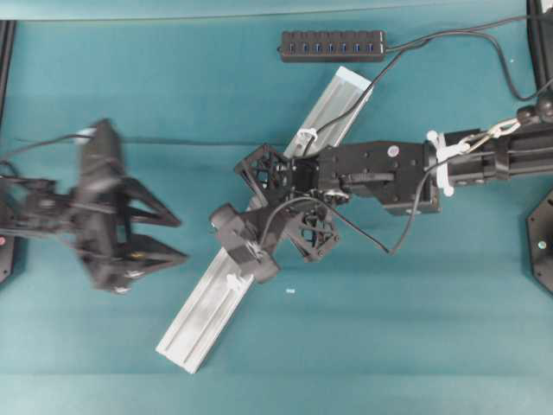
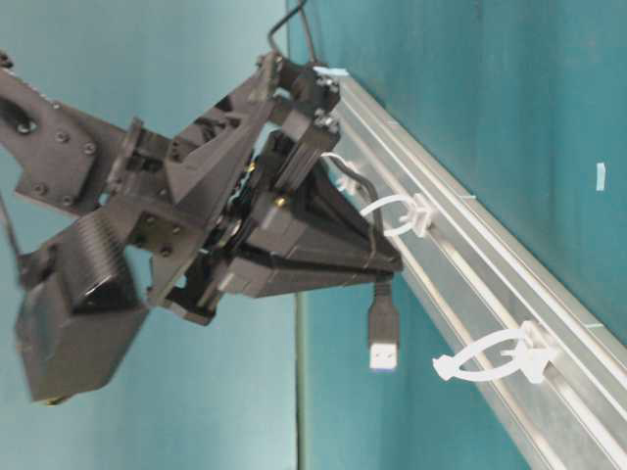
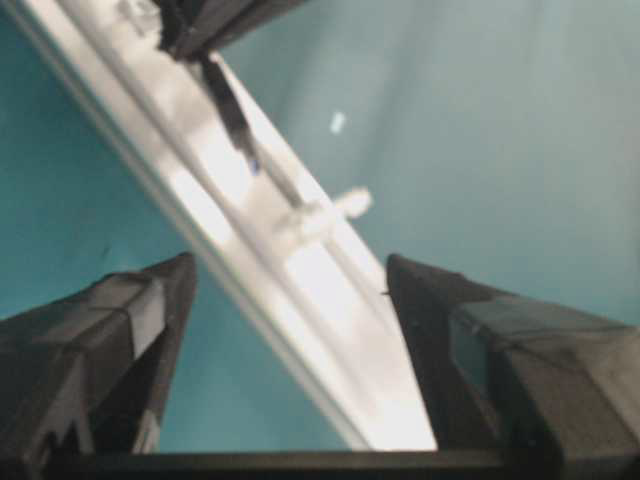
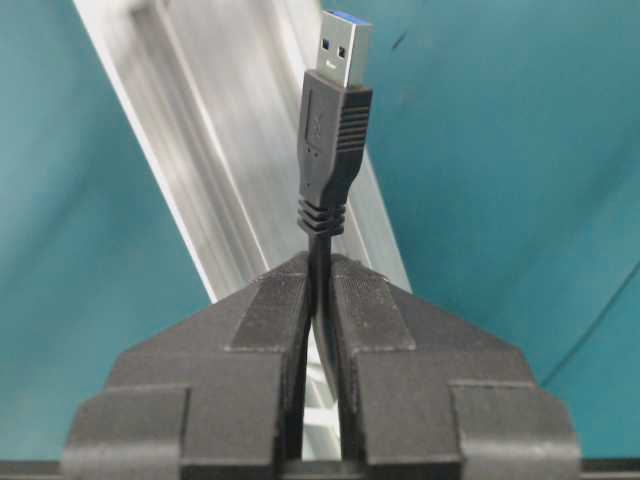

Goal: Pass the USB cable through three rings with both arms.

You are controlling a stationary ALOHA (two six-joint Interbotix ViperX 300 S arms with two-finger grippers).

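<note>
My right gripper (image 4: 320,265) is shut on the USB cable just behind its plug (image 4: 335,110), which sticks out past the fingertips. From table level the plug (image 2: 384,333) hangs below the gripper (image 2: 387,264), between two of the rings (image 2: 397,215) (image 2: 495,357) on the silver rail (image 2: 509,294). Overhead, one ring (image 1: 307,137) shows near the rail's far end and another (image 1: 233,281) near its near end; the arm covers the middle. My left gripper (image 1: 181,238) is open and holds nothing, left of the rail (image 1: 203,316). Its wrist view shows the plug (image 3: 235,120) and a ring (image 3: 320,215) ahead.
The black multi-port hub (image 1: 333,45) lies at the back of the teal table, its cord trailing off to the right. The right arm's body (image 1: 380,173) spans the rail's middle. A small white scrap (image 1: 290,291) lies right of the rail.
</note>
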